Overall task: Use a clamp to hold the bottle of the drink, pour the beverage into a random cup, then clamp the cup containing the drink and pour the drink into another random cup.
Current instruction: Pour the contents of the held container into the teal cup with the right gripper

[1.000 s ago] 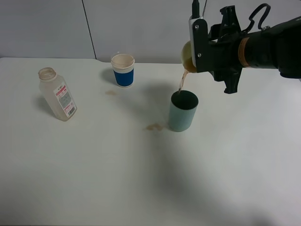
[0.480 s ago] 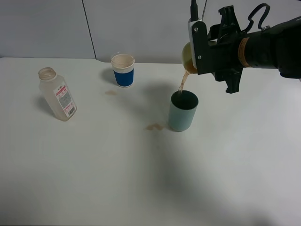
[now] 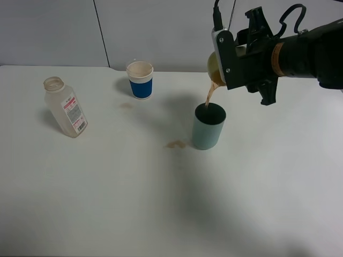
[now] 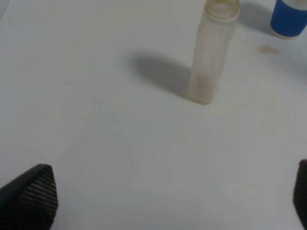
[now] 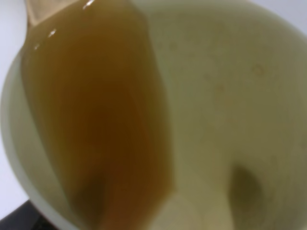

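Observation:
My right gripper (image 3: pixel 229 55) is shut on the pale yellow-green cup (image 3: pixel 213 65), tipped steeply above the teal tumbler (image 3: pixel 208 127). A thin brown stream of beverage (image 3: pixel 209 96) falls from its lip into the tumbler. In the right wrist view the beverage (image 5: pixel 96 120) runs along the inner wall of the cup (image 5: pixel 230 96) toward the rim. The bottle (image 3: pixel 65 107) stands upright and capless at the left, and no liquid shows in it. My left gripper (image 4: pixel 168 201) is open over bare table, some way short of the bottle (image 4: pixel 211 52). It is out of the high view.
A short blue cup (image 3: pixel 140 79) with a white rim stands at the back, also in the left wrist view (image 4: pixel 289 18). Small brown spill marks (image 3: pixel 176 144) lie beside the tumbler and near the blue cup (image 3: pixel 126 105). The white table (image 3: pixel 134 203) stretches toward the front.
The right gripper has rolled a little further, tipping the yellow-green cup more. The stream keeps falling into the teal tumbler. The bottle and the blue cup have not moved.

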`<state>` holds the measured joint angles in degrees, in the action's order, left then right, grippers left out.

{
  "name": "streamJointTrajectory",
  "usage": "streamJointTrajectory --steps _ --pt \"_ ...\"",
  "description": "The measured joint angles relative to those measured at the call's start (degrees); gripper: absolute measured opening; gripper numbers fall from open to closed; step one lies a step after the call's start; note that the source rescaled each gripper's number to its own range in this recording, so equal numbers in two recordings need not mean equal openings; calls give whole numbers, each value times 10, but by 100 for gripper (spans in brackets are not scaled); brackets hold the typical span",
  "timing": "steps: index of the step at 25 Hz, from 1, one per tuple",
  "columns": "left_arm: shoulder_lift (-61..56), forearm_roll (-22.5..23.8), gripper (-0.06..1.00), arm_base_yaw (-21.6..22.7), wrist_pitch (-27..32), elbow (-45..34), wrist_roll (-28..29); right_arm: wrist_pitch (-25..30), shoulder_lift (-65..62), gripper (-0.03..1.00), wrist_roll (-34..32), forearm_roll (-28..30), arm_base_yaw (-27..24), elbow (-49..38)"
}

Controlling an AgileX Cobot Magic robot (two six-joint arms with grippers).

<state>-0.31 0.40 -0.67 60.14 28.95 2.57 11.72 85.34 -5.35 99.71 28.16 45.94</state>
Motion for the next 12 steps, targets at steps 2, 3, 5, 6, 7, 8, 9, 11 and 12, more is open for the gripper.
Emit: streamJointTrajectory --steps 2,3,5,6,7,8,9,11,12 --pt "0 0 100 0 0 0 0 0 0 4 12 0 0 0" --pt "0 0 100 0 0 0 0 0 0 4 16 0 0 0" --pt "0 0 100 0 0 0 0 0 0 4 27 0 0 0" --pt "0 0 100 0 0 0 0 0 0 4 32 0 0 0" --pt "0 0 100 0 0 0 0 0 0 4 37 0 0 0" --pt "0 0 100 0 0 0 0 0 0 4 42 0 0 0" --pt "0 0 100 0 0 0 0 0 0 4 42 0 0 0" --pt "0 0 100 0 0 0 0 0 0 4 43 0 0 0" --pt "0 0 100 0 0 0 0 0 0 4 44 0 0 0"
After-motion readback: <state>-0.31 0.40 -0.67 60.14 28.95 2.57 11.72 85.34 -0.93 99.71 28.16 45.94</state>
